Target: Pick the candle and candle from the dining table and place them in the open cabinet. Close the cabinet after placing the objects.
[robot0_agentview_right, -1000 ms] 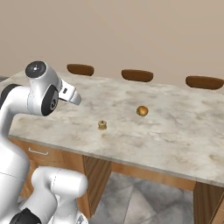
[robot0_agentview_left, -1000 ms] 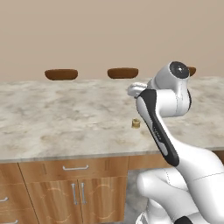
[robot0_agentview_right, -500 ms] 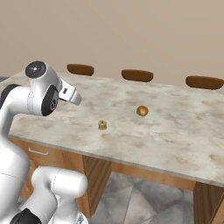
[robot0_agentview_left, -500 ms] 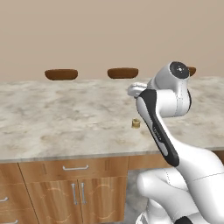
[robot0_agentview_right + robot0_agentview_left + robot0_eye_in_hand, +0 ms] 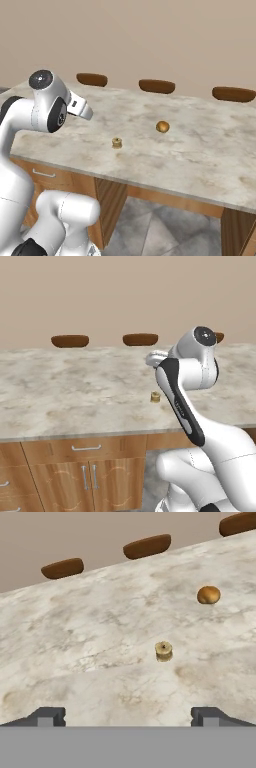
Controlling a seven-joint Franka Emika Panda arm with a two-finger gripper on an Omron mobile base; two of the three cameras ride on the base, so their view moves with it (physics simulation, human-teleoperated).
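In the left base view the stubby golden-tan candle [image 5: 155,397] stands upright on the marbled tabletop [image 5: 75,391], its short axis vertical, toward the near edge and just left of the arm's dark forearm; it is too small here to make out any wick. The arm's upper body hides the tabletop behind it, and the rightmost of the three brown stool seats [image 5: 140,339] beyond the far edge is mostly covered by the arm's joint. Below the edge run light wood drawers and doors [image 5: 85,476] with silver handles, cut off at the bottom. In the right base view the same candle [image 5: 117,143] sits alone on open stone, with a small orange ball [image 5: 162,126] well apart from it, farther back and to the right. In the hand view the pincer [image 5: 128,716] has its two dark tips spread wide apart, gripping nothing, high above the tabletop [image 5: 75,647]. The candle [image 5: 163,650] stands ahead of them, slightly right of centre, its round top face showing a dark spot in the middle, and the orange ball [image 5: 208,595] lies beyond it to the right.
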